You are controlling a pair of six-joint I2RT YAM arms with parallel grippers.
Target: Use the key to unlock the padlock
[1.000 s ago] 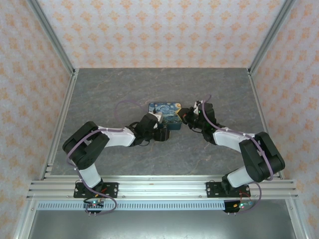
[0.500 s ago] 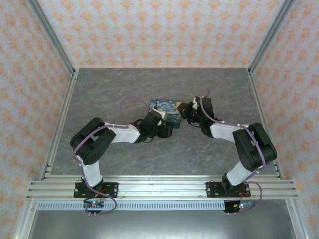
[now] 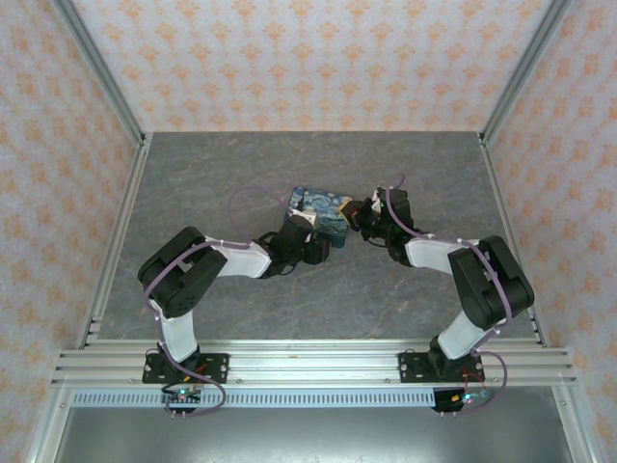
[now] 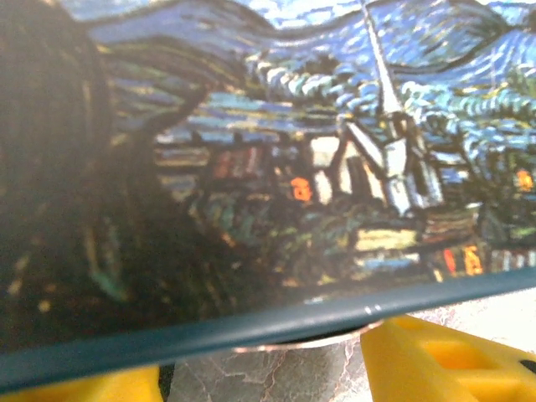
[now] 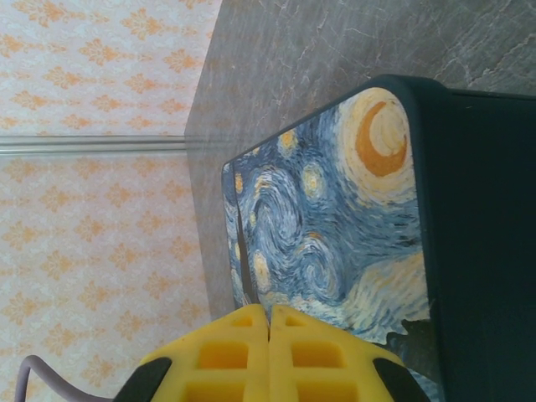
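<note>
Padlock: can't tell where it sits. Nearest hint is in the left wrist view, a thin pale curved sliver (image 4: 306, 341) tucked right under the box's lower rim, too blurred to name.

Box (image 3: 321, 212): dark blue w/ starry-night print, lying on the table (image 3: 241, 174) at a slant to the table's edges. Both arms meet at it.

Left gripper (image 4: 264, 378): at the box's near-left side. Its yellow fingertips (image 4: 444, 360) stand apart, bare table btwn them. The box's dark rim runs across above both tips and the printed face looms close behind. Not clamped on anything that can be seen. Whether the tips touch the rim, can't tell.

Right gripper (image 5: 270, 335): at the box's right end. Its yellow fingertips are pressed flat together, only a hairline seam btwn them, and sit just beside the printed face near the plain dark side. Contact w/ the box, can't tell.

Beyond the box: grey marbled table, then orange-patterned walls (image 3: 308, 58) around it.
</note>
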